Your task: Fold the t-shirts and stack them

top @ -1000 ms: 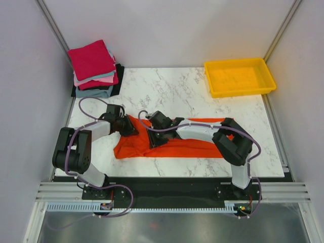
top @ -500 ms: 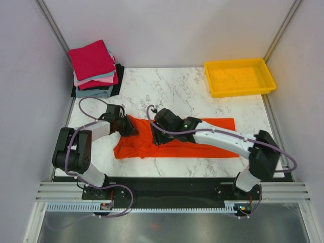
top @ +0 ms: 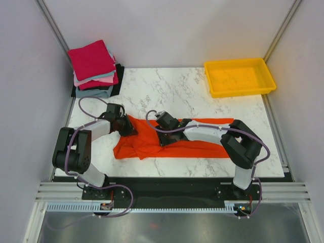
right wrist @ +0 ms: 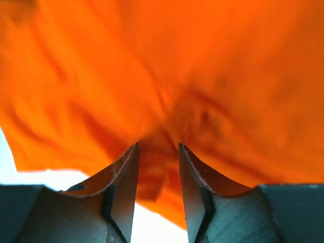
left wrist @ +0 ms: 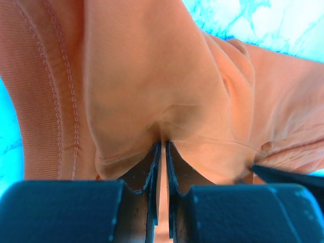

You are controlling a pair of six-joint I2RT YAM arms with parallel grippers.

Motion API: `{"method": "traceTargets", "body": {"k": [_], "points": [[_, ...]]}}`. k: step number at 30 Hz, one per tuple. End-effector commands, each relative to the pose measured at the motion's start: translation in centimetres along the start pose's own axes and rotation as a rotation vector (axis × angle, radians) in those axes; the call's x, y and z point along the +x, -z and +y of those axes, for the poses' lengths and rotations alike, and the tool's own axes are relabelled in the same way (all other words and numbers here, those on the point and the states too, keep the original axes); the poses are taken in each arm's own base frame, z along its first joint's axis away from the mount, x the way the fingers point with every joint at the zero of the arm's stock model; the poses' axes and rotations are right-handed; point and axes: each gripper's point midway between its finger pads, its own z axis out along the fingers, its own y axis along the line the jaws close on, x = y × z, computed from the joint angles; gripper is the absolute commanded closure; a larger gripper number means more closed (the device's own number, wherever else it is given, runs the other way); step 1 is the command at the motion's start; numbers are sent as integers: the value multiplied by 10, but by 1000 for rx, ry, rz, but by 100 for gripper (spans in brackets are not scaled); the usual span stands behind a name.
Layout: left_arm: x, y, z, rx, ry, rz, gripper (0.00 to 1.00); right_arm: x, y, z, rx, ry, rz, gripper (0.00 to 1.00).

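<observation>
The orange-red t-shirt (top: 202, 144) lies crumpled lengthwise on the marble table (top: 172, 88). My left gripper (top: 127, 127) is shut on a fold at the shirt's upper left edge. In the left wrist view the jaws (left wrist: 163, 147) pinch the cloth (left wrist: 152, 66) tight. My right gripper (top: 164, 137) is at the shirt's middle. In the right wrist view (right wrist: 158, 152) its jaws stand a little apart, with a bunch of the shirt (right wrist: 212, 66) gathered between them. A folded stack stands at the back left: crimson (top: 92, 59) on top, then pink (top: 104, 79), grey-blue (top: 93, 92) and black (top: 118, 76).
A yellow plastic tray (top: 238, 92) stands at the table's back right corner. Grey walls close in on both sides. The right arm's elbow (top: 243, 144) rises over the shirt's right end.
The right arm stretched out to the right half a second ago and has folded back. Its gripper stays on the shirt's middle, shifted slightly right. The left gripper has not moved.
</observation>
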Motion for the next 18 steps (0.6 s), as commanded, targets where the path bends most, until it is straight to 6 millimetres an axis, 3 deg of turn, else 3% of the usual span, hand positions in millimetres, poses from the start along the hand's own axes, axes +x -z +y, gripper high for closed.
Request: {"method": "traceTargets", "body": {"k": [1, 3, 8, 10, 11, 12, 13, 15, 16, 18], "points": [[-18, 7, 1, -32, -31, -60, 86, 29, 21, 0, -38, -21, 28, 55], [-23, 11, -2, -32, -36, -78, 88, 15, 38, 0, -30, -18, -21, 53], [-44, 40, -27, -25, -79, -148, 87, -50, 80, 8, -25, 21, -159, 41], [-50, 53, -33, -44, -102, -180, 80, -68, 94, -1, 12, 18, -186, 38], [-49, 64, -41, -42, -122, -193, 76, -71, 97, -9, 33, 16, -196, 38], [-50, 70, -44, -51, -131, -209, 59, -79, 104, -27, 62, 0, -215, 37], [-44, 72, -51, -45, -156, -207, 53, -73, 101, -40, 77, -6, -198, 37], [-34, 78, -58, -45, -183, -204, 45, -72, 104, -77, 107, -34, -186, 37], [-20, 74, -65, -46, -213, -182, 45, -57, 99, -92, 124, -37, -149, 35], [-3, 68, -69, -51, -220, -150, 45, -48, 100, -128, 190, -70, -124, 34]]}}
